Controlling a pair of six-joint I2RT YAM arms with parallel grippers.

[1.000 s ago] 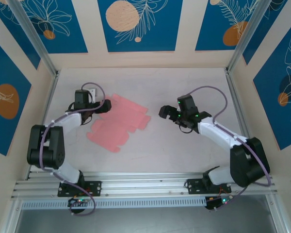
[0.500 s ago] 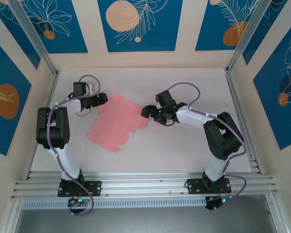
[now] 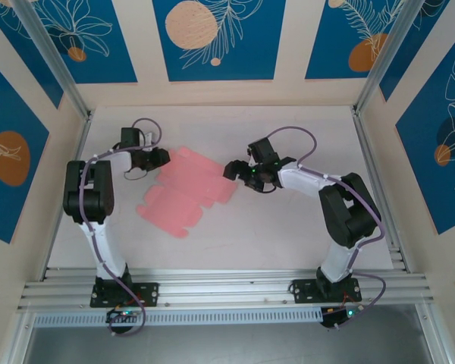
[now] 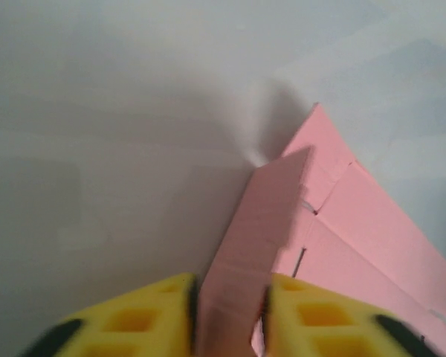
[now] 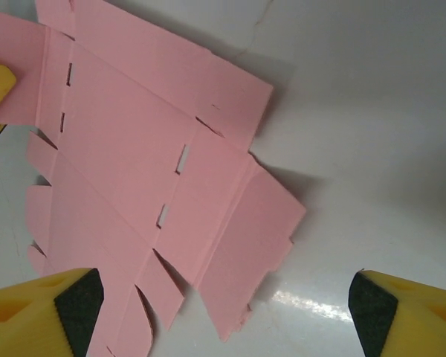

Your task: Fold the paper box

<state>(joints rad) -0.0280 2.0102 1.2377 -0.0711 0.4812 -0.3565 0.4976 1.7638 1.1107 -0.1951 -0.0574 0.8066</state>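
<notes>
The paper box [image 3: 186,189] lay as a flat pink cut-out sheet on the pale counter [image 3: 288,227], left of centre between the two arms. From above, the jaws of both arms were small and dark, and their stance was hard to read.

In the left wrist view, the left end effector [image 4: 230,305] was closed on a narrow flap at the sheet's edge. Its two yellow pads [image 4: 145,316] pressed the card from either side, and the flap stood raised off the counter [image 4: 97,111]. The bottom edge of the frame cut off the pads, and the flap's lower end was hidden between them. The rest of the paper box [image 4: 357,223] ran out of frame to the right. From overhead, the left end effector [image 3: 158,158] sat at the sheet's far left corner.

The right end effector [image 5: 224,297] was spread wide and held nothing, with only its two fingertips showing in the lower corners. The paper box [image 5: 134,149] lay below it, cropped at the top and left. One fingertip overlapped the sheet's lower part in that picture, but whether it touched could not be told. From above, the right end effector [image 3: 231,168] was just beside the sheet's right edge.
</notes>
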